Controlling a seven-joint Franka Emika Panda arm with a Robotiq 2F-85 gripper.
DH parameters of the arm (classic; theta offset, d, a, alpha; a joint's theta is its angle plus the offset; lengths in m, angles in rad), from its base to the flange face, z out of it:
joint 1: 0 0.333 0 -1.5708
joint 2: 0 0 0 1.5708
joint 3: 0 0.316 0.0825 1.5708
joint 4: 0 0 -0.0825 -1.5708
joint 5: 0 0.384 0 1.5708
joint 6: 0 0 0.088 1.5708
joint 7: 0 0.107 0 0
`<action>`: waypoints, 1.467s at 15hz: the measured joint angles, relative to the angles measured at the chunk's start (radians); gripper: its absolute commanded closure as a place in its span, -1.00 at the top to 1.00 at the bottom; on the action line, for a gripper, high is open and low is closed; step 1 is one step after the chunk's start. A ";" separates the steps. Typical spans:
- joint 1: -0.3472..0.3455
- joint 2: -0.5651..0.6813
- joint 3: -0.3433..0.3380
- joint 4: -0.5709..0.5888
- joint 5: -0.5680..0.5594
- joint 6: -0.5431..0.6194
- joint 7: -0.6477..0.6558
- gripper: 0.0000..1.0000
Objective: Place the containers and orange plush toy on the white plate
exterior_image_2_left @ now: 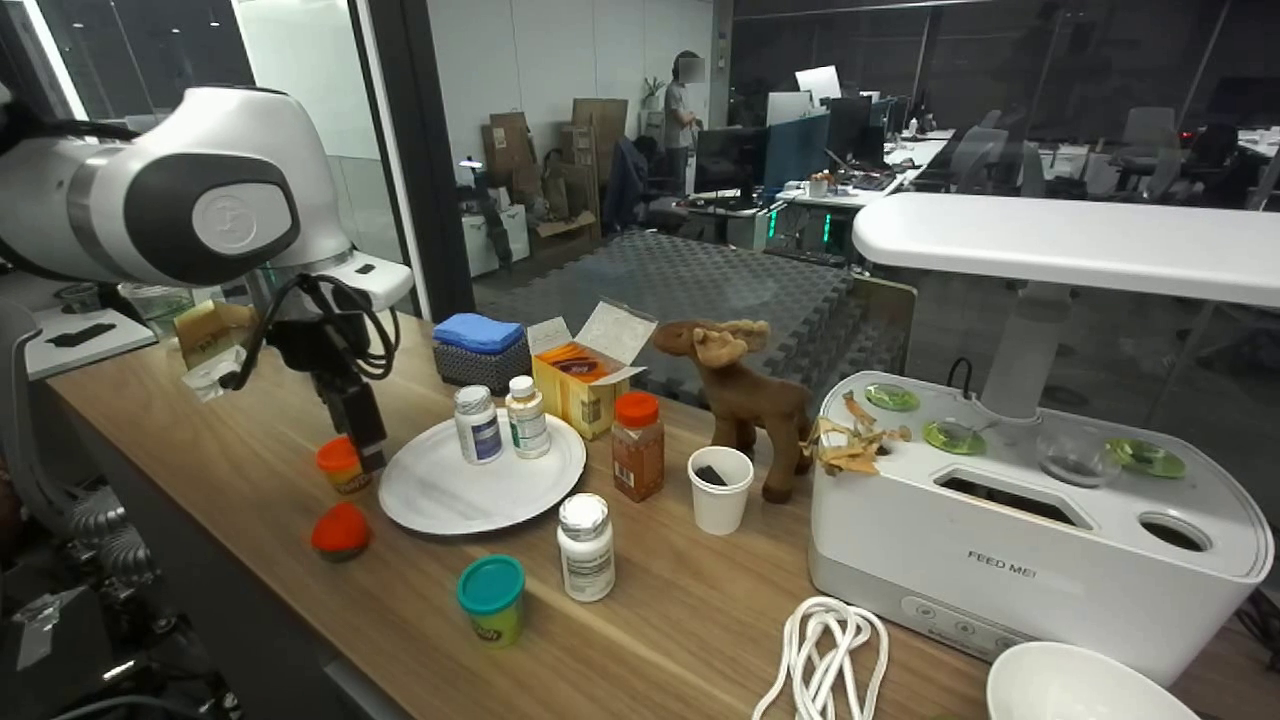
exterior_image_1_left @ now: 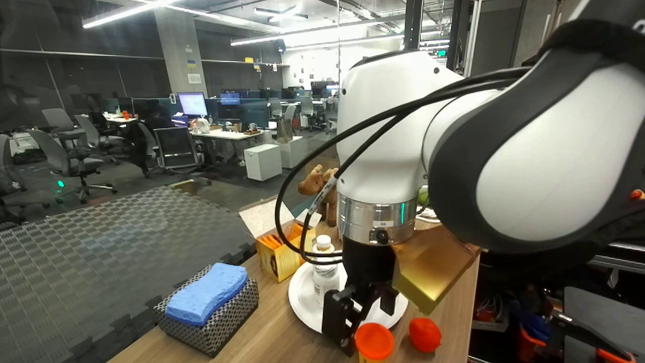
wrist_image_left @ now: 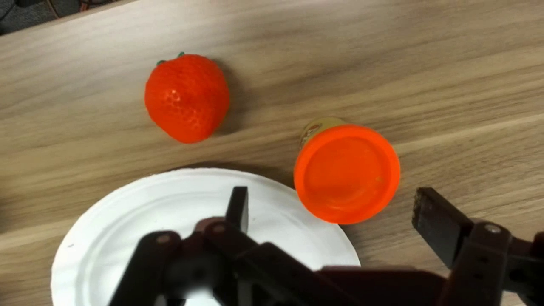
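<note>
Pincer (wrist_image_left: 331, 208) spread wide, its fingers well apart across the lower half of the wrist view. Right of center, the orange-lid tub (wrist_image_left: 346, 174) appears between the fingertips and partly above them, a gap on each side; just beside it, the plate (wrist_image_left: 127, 204) occupies the lower left. In an exterior view, two bottles (exterior_image_2_left: 479, 425) stand on the plate; another bottle (exterior_image_2_left: 586, 548) and a teal-lid tub (exterior_image_2_left: 492, 600) stand off it, lower center.
</note>
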 measured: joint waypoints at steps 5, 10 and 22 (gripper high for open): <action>0.003 0.009 -0.002 0.021 0.030 -0.046 -0.026 1.00; 0.003 0.014 -0.002 0.034 0.048 -0.097 -0.040 0.45; 0.005 0.018 -0.004 0.057 0.071 -0.102 -0.042 -0.43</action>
